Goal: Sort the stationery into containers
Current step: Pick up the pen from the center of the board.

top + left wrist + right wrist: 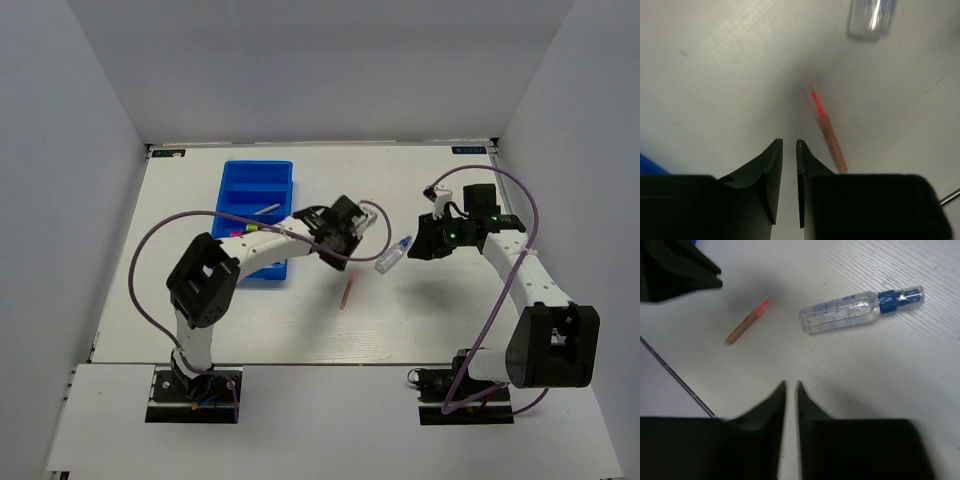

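Left claw and right claw are both hovering nearly pinched shut, gripping nothing. A short tan pencil stub, red-tipped, is lying on the bench. The clear blue-capped tube is lying just beyond it, with the blue tray sitting farther left.

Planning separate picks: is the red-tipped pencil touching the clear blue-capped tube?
Apart. The right wrist view shows bare table between the red-tipped pencil and the blue-capped tube.
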### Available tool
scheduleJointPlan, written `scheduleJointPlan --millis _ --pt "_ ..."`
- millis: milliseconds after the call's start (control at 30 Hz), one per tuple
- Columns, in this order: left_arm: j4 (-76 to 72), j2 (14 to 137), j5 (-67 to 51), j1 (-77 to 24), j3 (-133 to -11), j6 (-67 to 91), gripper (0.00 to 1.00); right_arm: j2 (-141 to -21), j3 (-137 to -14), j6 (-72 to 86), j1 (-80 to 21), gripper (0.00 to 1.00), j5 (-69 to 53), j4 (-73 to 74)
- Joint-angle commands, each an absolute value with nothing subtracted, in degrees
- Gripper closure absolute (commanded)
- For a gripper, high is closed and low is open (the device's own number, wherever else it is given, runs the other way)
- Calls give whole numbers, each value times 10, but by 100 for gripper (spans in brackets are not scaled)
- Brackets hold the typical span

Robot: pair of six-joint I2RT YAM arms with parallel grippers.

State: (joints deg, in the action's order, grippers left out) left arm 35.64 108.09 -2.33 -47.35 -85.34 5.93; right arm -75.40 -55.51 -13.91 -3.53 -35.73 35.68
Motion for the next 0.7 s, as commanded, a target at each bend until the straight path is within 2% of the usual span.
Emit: scheduleJointPlan --millis 0,67,100,133,167,233,267,467,667 --pt "390 1059 36 -529 -836 141 71 -749 -577 -113 -34 56 -302 338" --pt "376 1062 61 -556 -826 143 70 -744 -569 -111 -33 25 -287 325" --pt "374 1063 78 -562 -824 147 68 -744 -565 -111 -34 19 -282 323" --pt "370 1063 86 -573 -822 149 57 -744 -565 -111 -33 18 -280 322" --pt "365 1066 95 -579 -824 151 57 -744 -564 -102 -33 18 -278 322" --pt "361 1074 131 -601 -824 153 46 -741 -563 -98 -33 18 -278 319" --pt "359 1076 137 -606 -825 156 44 -741 -561 -98 -32 18 -278 318" --pt "340 1100 187 -621 -808 187 43 -718 -551 -91 -26 18 -279 311" --pt "330 1117 195 -616 -801 204 48 -709 -544 -84 -16 18 -294 308"
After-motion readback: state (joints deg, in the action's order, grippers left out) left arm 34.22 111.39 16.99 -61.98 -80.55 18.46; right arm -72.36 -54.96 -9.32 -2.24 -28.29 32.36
